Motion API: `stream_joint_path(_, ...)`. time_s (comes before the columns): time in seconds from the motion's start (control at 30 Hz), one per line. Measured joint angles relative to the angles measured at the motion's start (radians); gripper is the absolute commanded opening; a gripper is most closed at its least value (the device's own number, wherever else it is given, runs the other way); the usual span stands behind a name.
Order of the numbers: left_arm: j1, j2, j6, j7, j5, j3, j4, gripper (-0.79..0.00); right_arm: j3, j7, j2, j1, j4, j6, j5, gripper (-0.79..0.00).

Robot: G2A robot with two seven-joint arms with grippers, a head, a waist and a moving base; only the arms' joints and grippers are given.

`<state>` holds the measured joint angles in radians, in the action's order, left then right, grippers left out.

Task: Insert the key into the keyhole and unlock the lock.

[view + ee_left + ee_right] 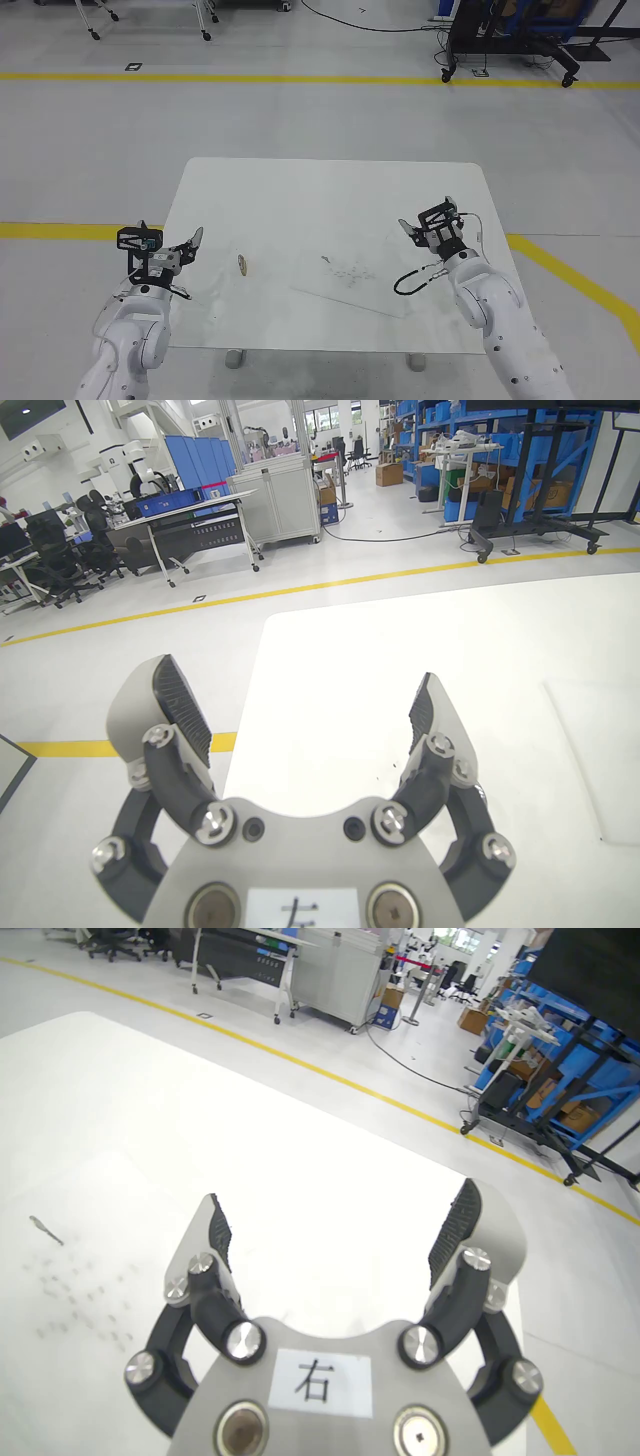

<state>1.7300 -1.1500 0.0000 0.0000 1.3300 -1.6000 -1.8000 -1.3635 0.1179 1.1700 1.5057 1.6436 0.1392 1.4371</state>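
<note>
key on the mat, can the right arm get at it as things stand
Probably yes. The key lies in the open on the mat, and nothing stands between it and the right claw, which is open. It lies flat and is thin, so gripping it may be harder than getting to it.

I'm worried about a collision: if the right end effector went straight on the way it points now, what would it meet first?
Probably just bare table: the right end effector, open, faces white surface toward the far edge. The key lies off its line. Depth is unclear.
</note>
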Motion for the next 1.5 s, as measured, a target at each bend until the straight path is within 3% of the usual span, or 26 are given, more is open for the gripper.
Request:
stream_joint_path(0.13,0.0,0.0,0.0,0.0,0.0,0.0,0.0,0.0,0.08,0.032,0.015,-0.063,-0.073,0.075,-0.058,0.0)
stream_joint_path(0.57,0.0,0.0,0.0,0.0,0.0,0.0,0.0,0.0,0.088,0.06,0.017,-0.077,-0.087,0.073,-0.096,0.0)
stream_joint_path(0.8,0.0,0.0,0.0,0.0,0.0,0.0,0.0,0.0,0.236,0.075,0.036,-0.205,-0.164,0.27,-0.066,0.0)
stream_joint_path(0.97,0.0,0.0,0.0,0.0,0.0,0.0,0.0,0.0,0.305,0.019,0.048,-0.294,-0.26,0.393,-0.072,0.0)
stream_joint_path(1.07,0.0,0.0,0.0,0.0,0.0,0.0,0.0,0.0,0.336,-0.032,0.05,-0.336,-0.32,0.523,-0.072,0.0)
stream_joint_path(1.1,0.0,0.0,0.0,0.0,0.0,0.0,0.0,0.0,0.347,-0.052,0.051,-0.351,-0.345,0.575,-0.072,-0.018)
stream_joint_path(1.13,0.0,0.0,0.0,0.0,0.0,0.0,0.0,0.0,0.353,-0.067,0.051,-0.361,-0.365,0.61,-0.077,-0.102)
stream_joint_path(1.2,0.0,0.0,0.0,0.0,0.0,0.0,0.0,0.0,0.365,-0.092,0.054,-0.381,-0.415,0.671,-0.097,-0.065)
stream_joint_path(1.27,0.0,0.0,0.0,0.0,0.0,0.0,0.0,0.0,0.378,-0.096,0.056,-0.396,-0.447,0.696,-0.098,-0.089)
stream_joint_path(1.33,0.0,0.0,0.0,0.0,0.0,0.0,0.0,0.0,0.397,-0.086,0.061,-0.41,-0.474,0.693,-0.09,-0.237)
stream_joint_path(1.5,0.0,0.0,0.0,0.0,0.0,0.0,0.0,0.0,0.45,-0.027,0.082,-0.461,-0.543,0.676,-0.111,-0.403)
